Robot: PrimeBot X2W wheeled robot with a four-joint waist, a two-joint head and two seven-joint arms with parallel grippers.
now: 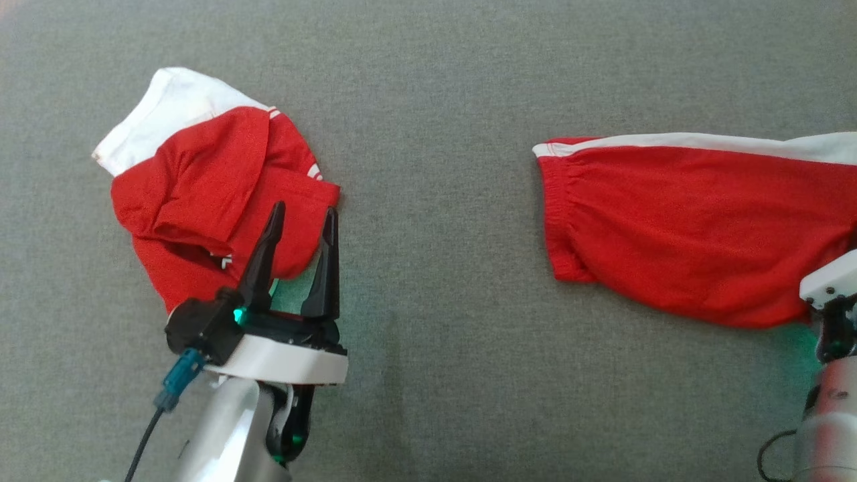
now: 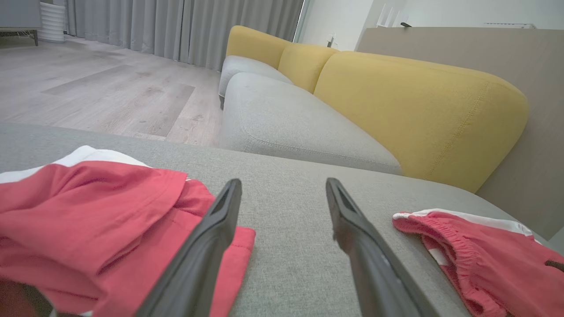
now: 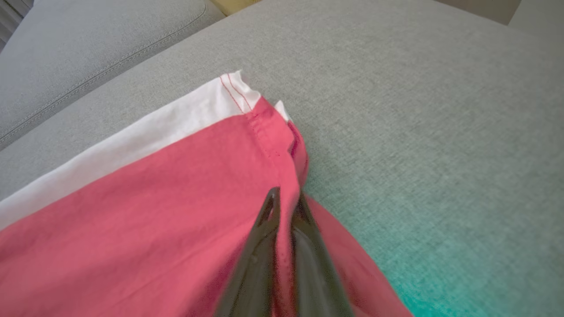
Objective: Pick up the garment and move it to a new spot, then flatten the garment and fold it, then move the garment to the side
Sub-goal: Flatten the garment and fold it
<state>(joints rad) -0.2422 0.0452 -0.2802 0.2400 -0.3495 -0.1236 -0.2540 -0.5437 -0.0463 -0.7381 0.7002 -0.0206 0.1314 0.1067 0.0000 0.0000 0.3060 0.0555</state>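
Right gripper [image 3: 287,196] has its dark fingers [image 3: 260,246] squeezed tight on the edge of the flat red cloth shorts with a white side stripe [image 1: 683,221] (right side of the grey fabric cushion [image 1: 435,80]). Left gripper [image 1: 304,209] is spread wide, holding nothing, over the near edge of the crumpled red and white cloth bundle [image 1: 201,174], further left.

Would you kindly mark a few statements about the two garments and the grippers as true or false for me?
1. The left gripper is open. True.
2. The right gripper is open above bare fabric. False: it is shut on the flat garment.
3. The crumpled garment lies on the robot's left. True.
4. The two garments overlap. False: a stretch of grey cushion separates them.
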